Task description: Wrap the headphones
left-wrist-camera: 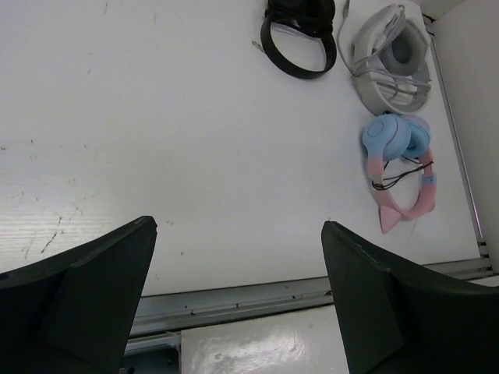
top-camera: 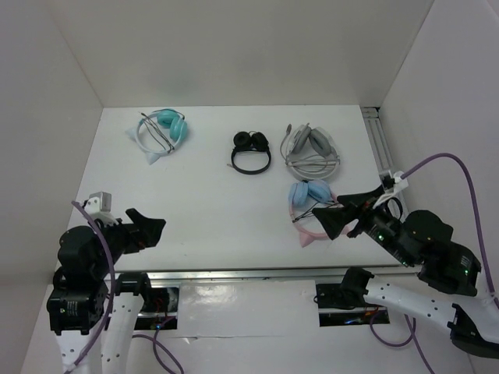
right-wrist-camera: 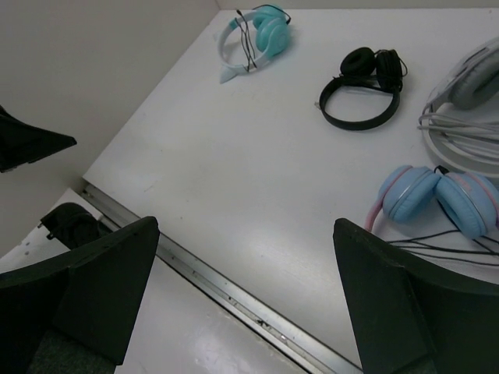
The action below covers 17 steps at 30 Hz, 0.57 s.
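The teal-cupped headphones (top-camera: 162, 130) with a white band and thin black cable lie at the far left of the table. They also show at the top of the right wrist view (right-wrist-camera: 256, 35). My left gripper (top-camera: 148, 230) is open and empty near the table's front left edge, far from them. My right gripper (top-camera: 334, 218) is open and empty at the front right, over the pink-banded pair. The left wrist view does not show the teal headphones.
A small black pair (top-camera: 251, 151) lies at the back middle. A grey-white pair (top-camera: 312, 148) lies at the back right. A pink-banded pair with light blue cups (top-camera: 309, 204) lies under my right gripper. A metal rail (top-camera: 234, 274) runs along the front edge.
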Tool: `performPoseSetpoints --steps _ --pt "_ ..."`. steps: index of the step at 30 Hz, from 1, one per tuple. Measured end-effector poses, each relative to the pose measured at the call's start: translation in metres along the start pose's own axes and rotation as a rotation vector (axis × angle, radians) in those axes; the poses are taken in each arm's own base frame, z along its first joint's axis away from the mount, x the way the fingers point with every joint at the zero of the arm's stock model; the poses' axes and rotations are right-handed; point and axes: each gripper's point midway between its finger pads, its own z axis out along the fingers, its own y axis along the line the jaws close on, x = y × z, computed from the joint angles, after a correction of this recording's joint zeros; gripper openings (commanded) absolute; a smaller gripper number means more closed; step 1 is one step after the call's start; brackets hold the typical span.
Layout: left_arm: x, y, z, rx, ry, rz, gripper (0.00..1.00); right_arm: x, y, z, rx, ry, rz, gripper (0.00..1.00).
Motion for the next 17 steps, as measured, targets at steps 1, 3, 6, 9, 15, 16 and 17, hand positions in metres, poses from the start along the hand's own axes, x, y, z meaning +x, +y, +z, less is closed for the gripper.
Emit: performPoseSetpoints --steps 1,3,6,9,15,16,17 --pt "0.002 -0.001 0.0 0.007 0.008 0.009 1.0 0.0 -0.002 -0.004 0.001 0.0 0.002 1.0" --pt "0.002 -0.003 -0.001 0.02 0.009 0.016 1.0 0.001 -0.005 -0.011 0.004 0.005 0.008 1.0" --pt "0.001 -0.002 -0.001 0.018 -0.001 0.019 1.0 0.0 -0.007 -0.018 0.006 0.008 0.016 1.0" --pt "0.004 -0.001 0.001 0.021 0.002 0.029 1.0 0.006 -0.01 -0.019 0.018 0.03 0.011 1.0" --pt "0.014 0.003 0.003 0.02 0.031 0.021 1.0 0.008 -0.014 -0.025 0.031 0.051 0.004 1.0" --pt "0.014 0.003 0.003 0.021 0.03 0.021 1.0 0.008 -0.014 -0.026 0.031 0.05 0.005 1.0" --pt "0.014 0.003 0.003 0.02 0.028 0.021 1.0 0.007 -0.015 -0.026 0.033 0.049 0.004 1.0"
